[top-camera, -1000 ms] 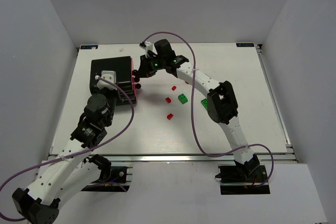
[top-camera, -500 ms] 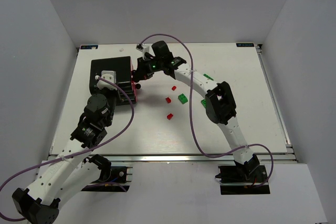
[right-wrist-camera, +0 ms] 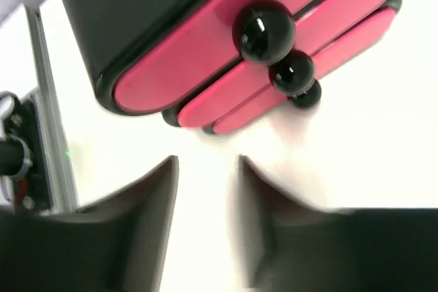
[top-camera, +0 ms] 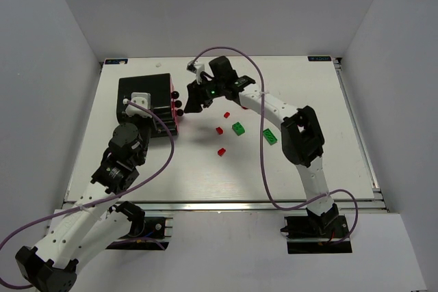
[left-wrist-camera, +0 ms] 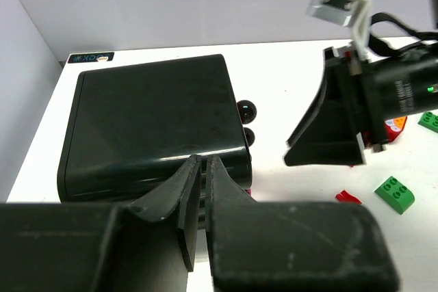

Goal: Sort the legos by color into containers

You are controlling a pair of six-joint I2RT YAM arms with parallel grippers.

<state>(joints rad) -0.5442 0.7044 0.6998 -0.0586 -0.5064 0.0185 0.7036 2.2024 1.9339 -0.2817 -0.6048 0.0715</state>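
Note:
The black box (top-camera: 142, 94) stands at the far left, and the pink box (top-camera: 176, 115) shows as a strip on its right side with three dark knobs (top-camera: 179, 104). My right gripper (top-camera: 193, 98) hovers just right of the knobs, open and empty (right-wrist-camera: 205, 163), facing the pink fronts (right-wrist-camera: 205, 52). My left gripper (left-wrist-camera: 203, 162) sits at the black box's near edge (left-wrist-camera: 150, 117), jaws almost touching and nothing between them. Three red legos (top-camera: 219, 129) and two green legos (top-camera: 238, 128) lie loose on the table to the right.
The white table (top-camera: 308, 100) is walled at left, right and back. A metal rail (top-camera: 205, 203) runs along the near edge. The right arm's purple cable (top-camera: 256, 162) loops over the middle.
My right gripper went from shut to open and drew back to the right, away from the knobs. The left arm stayed put.

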